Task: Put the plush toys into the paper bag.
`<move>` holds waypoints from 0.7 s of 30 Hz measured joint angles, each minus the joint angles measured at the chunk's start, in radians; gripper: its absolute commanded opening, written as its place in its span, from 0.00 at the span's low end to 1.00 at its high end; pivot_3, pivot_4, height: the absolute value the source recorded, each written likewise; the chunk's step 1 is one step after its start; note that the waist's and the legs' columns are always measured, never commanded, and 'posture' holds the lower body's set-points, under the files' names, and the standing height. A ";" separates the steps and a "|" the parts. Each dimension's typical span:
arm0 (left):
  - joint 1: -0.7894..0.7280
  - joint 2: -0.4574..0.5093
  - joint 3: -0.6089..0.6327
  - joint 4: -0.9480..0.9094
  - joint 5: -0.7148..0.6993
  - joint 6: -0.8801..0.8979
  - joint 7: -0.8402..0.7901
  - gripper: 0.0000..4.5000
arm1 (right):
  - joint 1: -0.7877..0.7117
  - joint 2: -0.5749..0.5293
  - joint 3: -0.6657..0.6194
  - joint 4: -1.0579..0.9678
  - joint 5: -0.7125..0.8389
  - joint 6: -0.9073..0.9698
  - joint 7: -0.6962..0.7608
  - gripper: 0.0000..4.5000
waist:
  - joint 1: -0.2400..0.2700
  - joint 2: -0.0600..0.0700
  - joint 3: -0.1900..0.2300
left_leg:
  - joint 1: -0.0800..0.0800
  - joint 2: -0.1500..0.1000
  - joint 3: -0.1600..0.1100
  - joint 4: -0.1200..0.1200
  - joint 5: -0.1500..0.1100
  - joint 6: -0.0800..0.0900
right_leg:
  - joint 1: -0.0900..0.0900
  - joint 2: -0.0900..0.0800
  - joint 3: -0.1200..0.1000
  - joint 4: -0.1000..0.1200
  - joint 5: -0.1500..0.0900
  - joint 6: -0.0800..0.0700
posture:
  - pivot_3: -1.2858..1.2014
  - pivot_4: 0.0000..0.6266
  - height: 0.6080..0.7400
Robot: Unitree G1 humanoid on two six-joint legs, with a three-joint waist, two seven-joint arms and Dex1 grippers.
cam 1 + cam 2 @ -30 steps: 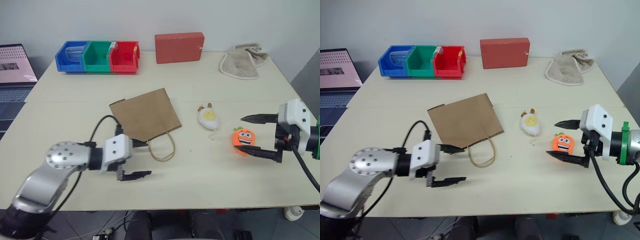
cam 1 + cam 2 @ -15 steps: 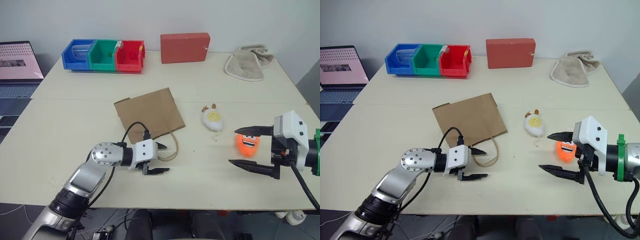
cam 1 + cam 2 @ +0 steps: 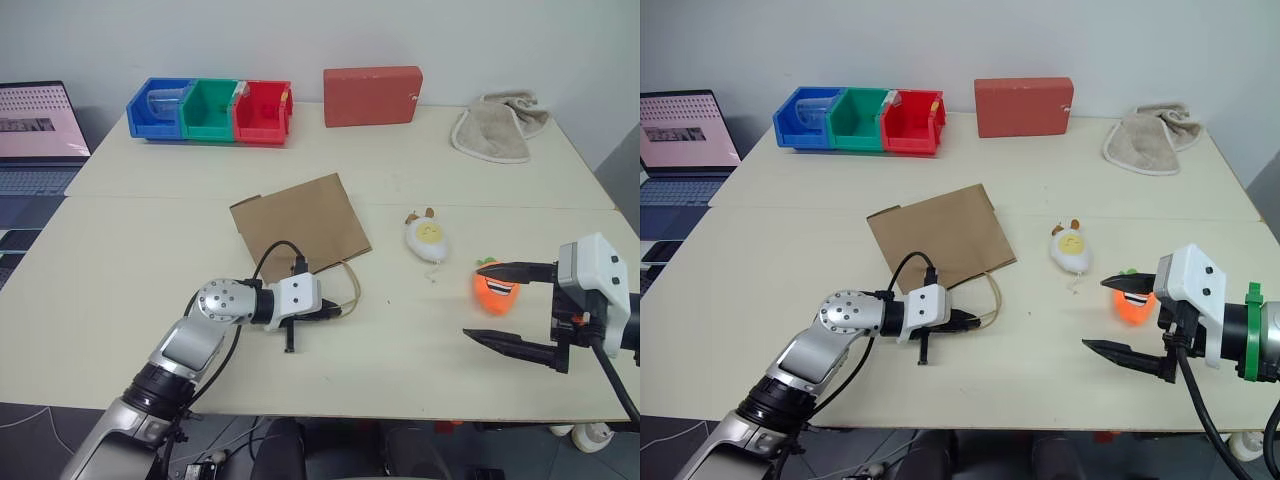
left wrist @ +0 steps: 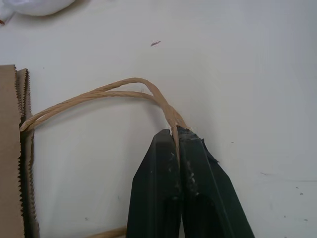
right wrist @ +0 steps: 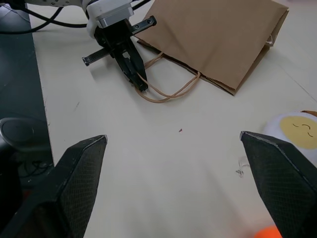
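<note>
Left eye view, two plush toys (image 3: 427, 236), one paper bag (image 3: 300, 227), three bins (image 3: 208, 110).

Head pair high, wrist cameras low
Both wrist views share the paper bag (image 5: 218, 39) handle (image 4: 99, 96); head eyes overlook the bench (image 3: 130, 250).

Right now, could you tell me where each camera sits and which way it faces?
Left and right eye views: on the head, looking down over the table; both arms show.
Left wrist view: along the left gripper, shut on the paper bag handle.
Right wrist view: between the open right gripper fingers, facing the bag.
Shared: both wrist views show the handle; the white egg toy appears in the right wrist and head views.
</note>
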 measured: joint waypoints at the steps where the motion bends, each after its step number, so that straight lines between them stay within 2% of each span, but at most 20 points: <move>1: -0.005 0.000 0.006 -0.006 -0.013 0.012 -0.003 0.00 | -0.004 0.009 0.004 -0.004 0.001 -0.001 -0.014 1.00 | -0.001 0.000 0.000 | 0.000 0.000 0.000 0.000 0.000 0.000 | 0.000 0.000 0.000 0.000 0.000 0.000 | 0.52 0.24 1.00; 5: -0.049 0.015 0.066 -0.065 -0.122 0.134 -0.039 0.00 | -0.055 0.089 0.093 -0.029 0.004 0.002 -0.129 1.00 | -0.004 0.000 0.000 | 0.000 0.000 -0.001 0.000 0.000 0.000 | 0.000 0.001 -0.001 0.001 0.000 0.000 | 0.52 0.24 1.00; 7: -0.088 0.052 0.115 -0.110 -0.209 0.242 -0.073 0.00 | -0.077 0.118 0.178 -0.043 0.004 0.005 -0.175 1.00 | -0.006 0.000 0.000 | 0.000 0.000 -0.001 0.000 0.000 0.000 | 0.000 0.001 -0.001 0.001 0.000 0.000 | 0.52 0.24 1.00; 9: -0.107 0.087 0.149 -0.136 -0.267 0.323 -0.102 0.00 | -0.092 0.129 0.233 -0.041 -0.011 0.004 -0.202 0.92 | -0.009 0.000 0.000 | 0.000 0.000 -0.001 0.000 0.000 0.000 | 0.000 0.000 -0.001 0.000 0.000 0.000 | 0.52 0.24 1.00; 11: -0.145 0.096 0.181 -0.133 -0.360 0.439 -0.128 0.00 | -0.166 0.188 0.353 -0.019 -0.078 -0.013 -0.248 0.79 | -0.015 -0.001 0.000 | 0.000 0.001 -0.002 0.000 0.000 0.000 | 0.000 0.001 -0.002 0.001 0.000 0.000 | 0.52 0.24 1.00; 16: -0.248 0.098 0.252 -0.114 -0.503 0.620 -0.136 0.00 | -0.322 0.366 0.657 0.140 -0.285 -0.095 -0.330 0.38 | -0.018 -0.001 0.000 | 0.000 0.001 -0.003 0.000 0.000 0.000 | -0.001 0.001 -0.003 0.001 0.000 0.000 | 0.52 0.24 1.00; 17: -0.264 0.094 0.259 -0.105 -0.524 0.647 -0.127 0.00 | -0.347 0.408 0.705 0.184 -0.326 -0.117 -0.341 0.29 | -0.019 -0.001 0.000 | 0.000 0.001 -0.003 0.000 0.000 0.000 | -0.001 0.001 -0.003 0.001 0.000 0.000 | 0.52 0.24 1.00; 18: -0.272 0.089 0.266 -0.100 -0.535 0.664 -0.122 0.00 | -0.361 0.435 0.737 0.214 -0.352 -0.131 -0.351 0.24 | -0.019 -0.001 0.000 | 0.000 0.001 -0.003 0.000 0.000 0.000 | -0.001 0.001 -0.003 0.001 0.000 0.000 | 0.52 0.24 1.00; 20: -0.289 0.080 0.277 -0.097 -0.565 0.702 -0.104 0.00 | -0.398 0.502 0.814 0.300 -0.434 -0.180 -0.368 0.06 | -0.018 -0.001 0.000 | -0.001 0.001 -0.004 0.000 0.000 0.000 | -0.002 0.001 -0.004 0.003 0.000 0.000 | 0.52 0.24 1.00; 21: -0.289 0.081 0.279 -0.098 -0.568 0.711 -0.102 0.00 | -0.415 0.529 0.834 0.341 -0.464 -0.209 -0.375 0.01 | -0.018 -0.001 0.000 | -0.001 0.001 -0.004 -0.001 0.000 0.000 | -0.002 0.001 -0.004 0.003 0.000 0.000 | 0.52 0.24 1.00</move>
